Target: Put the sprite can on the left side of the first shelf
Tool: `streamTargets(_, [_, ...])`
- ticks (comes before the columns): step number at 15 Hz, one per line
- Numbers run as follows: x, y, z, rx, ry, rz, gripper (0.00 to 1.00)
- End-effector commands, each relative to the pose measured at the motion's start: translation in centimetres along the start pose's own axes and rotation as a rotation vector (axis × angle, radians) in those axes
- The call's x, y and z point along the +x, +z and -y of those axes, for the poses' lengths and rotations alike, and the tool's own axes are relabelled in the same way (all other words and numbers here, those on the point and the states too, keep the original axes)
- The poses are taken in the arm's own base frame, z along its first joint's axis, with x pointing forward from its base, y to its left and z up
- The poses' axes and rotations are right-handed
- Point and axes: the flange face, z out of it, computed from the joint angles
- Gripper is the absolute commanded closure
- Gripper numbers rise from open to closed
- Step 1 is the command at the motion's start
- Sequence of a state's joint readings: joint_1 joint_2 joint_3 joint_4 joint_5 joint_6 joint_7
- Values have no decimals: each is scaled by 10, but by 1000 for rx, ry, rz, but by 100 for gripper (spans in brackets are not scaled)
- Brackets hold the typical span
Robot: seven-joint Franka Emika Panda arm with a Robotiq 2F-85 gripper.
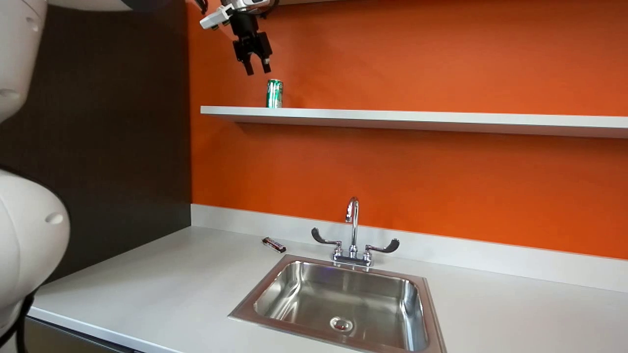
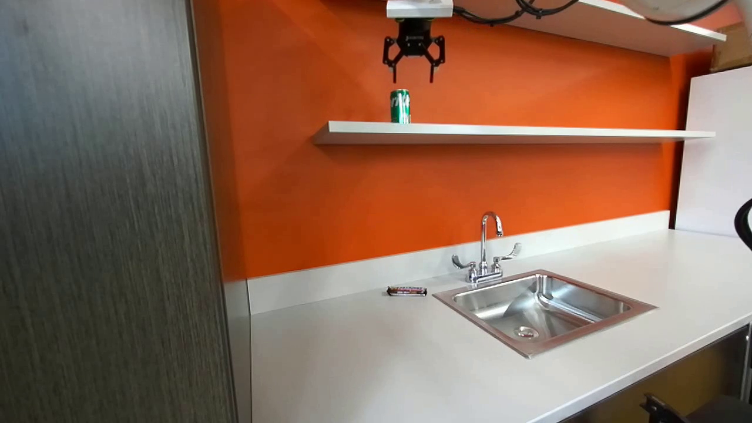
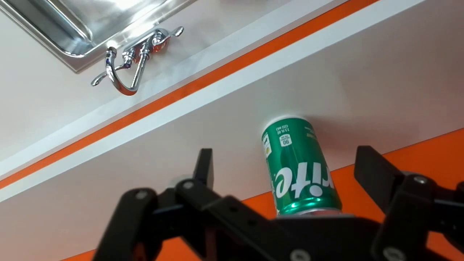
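The sprite can (image 1: pixel 274 93) is green with a silvery top. It stands upright on the left part of the first shelf (image 1: pixel 392 116), a long white wall shelf. In an exterior view the can (image 2: pixel 400 106) is near the left end of the shelf (image 2: pixel 517 134). My gripper (image 1: pixel 258 71) is open and empty, pointing down above the can and apart from it; it also shows in an exterior view (image 2: pixel 413 81). In the wrist view the can (image 3: pixel 299 163) appears between the spread fingers (image 3: pixel 286 156), with its top end partly hidden by the gripper body.
A steel sink (image 1: pixel 289 314) with a faucet (image 1: pixel 354 225) is set in the white counter below. A small wrapped bar (image 2: pixel 406 291) lies beside it. A dark panel (image 1: pixel 117 122) stands at the left, and a higher white shelf (image 2: pixel 617 29) is above.
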State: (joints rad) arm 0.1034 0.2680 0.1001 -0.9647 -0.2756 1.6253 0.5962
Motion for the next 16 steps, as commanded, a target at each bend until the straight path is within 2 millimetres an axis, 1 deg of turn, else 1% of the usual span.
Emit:
streamTargets(1, [-35, -20, -21, -15, -80, 37, 0])
streamTargets(5, [-76, -31, -40, -35, -252, 90, 0])
streamTargets(8, [-108, -30, -56, -62, -387, 121, 0])
streamTargets(12, [-159, -19, -78, -81, -520, 182, 0])
streamTargets(16, [-214, 5, -103, -77, -587, 262, 0])
